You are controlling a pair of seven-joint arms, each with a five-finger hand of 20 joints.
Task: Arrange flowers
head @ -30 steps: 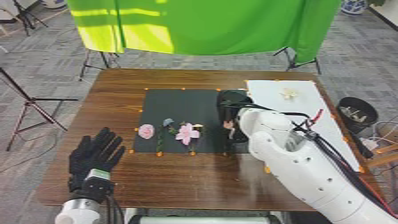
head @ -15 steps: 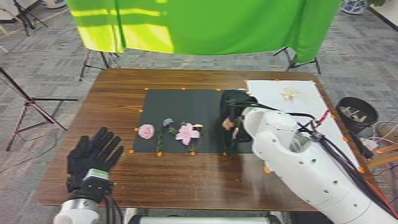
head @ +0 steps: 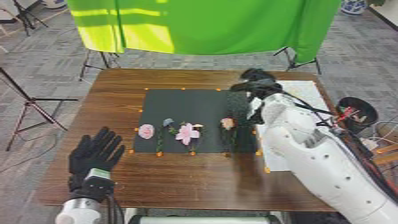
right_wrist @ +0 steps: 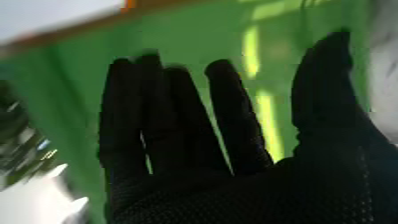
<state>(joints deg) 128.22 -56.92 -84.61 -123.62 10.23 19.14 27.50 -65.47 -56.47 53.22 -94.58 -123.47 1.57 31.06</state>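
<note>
In the head view the right hand is above the far right part of the black mat, near the white sheet's left edge. The right wrist view shows the right hand with straight, spread fingers and nothing in it. My left hand is held open above the table at the left. On the black mat are a round pink flower, a small bluish flower, a large pink flower and a peach flower, side by side along its near half.
A white sheet lies right of the mat, partly under the right arm. A dark bin stands off the table's right edge. Beyond the far table edge hangs a green cloth.
The right hand has moved away from the peach flower, toward the far right, uncovering that flower on the mat. My left hand has not moved.
</note>
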